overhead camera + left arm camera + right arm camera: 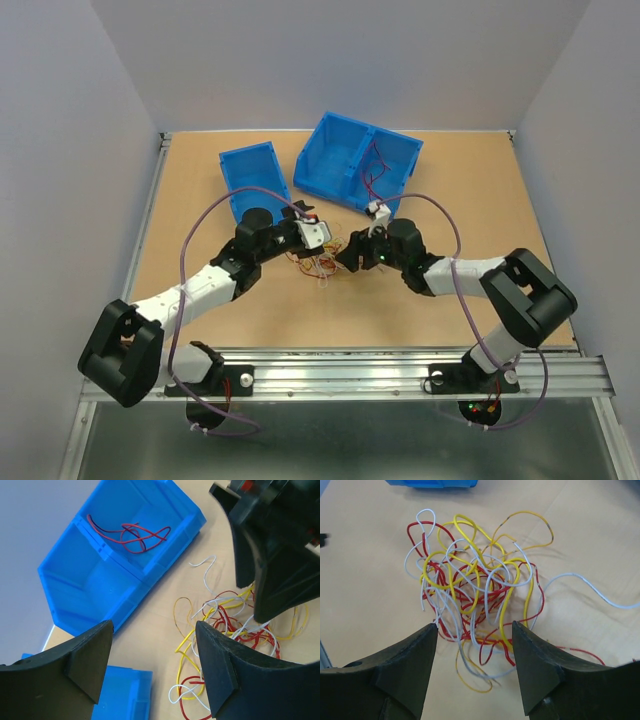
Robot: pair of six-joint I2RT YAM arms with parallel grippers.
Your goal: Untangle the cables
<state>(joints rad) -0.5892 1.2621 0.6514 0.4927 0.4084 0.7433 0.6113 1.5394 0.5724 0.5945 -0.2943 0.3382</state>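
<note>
Where the cables (pixel 470 595) lie: tangled heap of yellow, red and white on the tabletop (pixel 420 290), between both arms' tips.
Left fingers (pixel 85 665): spread wide, nothing held, beside the heap.
Right fingers (pixel 405 675): spread wide, nothing held, over the heap.
Blue bin (pixel 95 575): divided; one compartment holds a red cable (pixel 130 532).

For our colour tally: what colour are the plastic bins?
The bins are blue; clearest in top external view.
</note>
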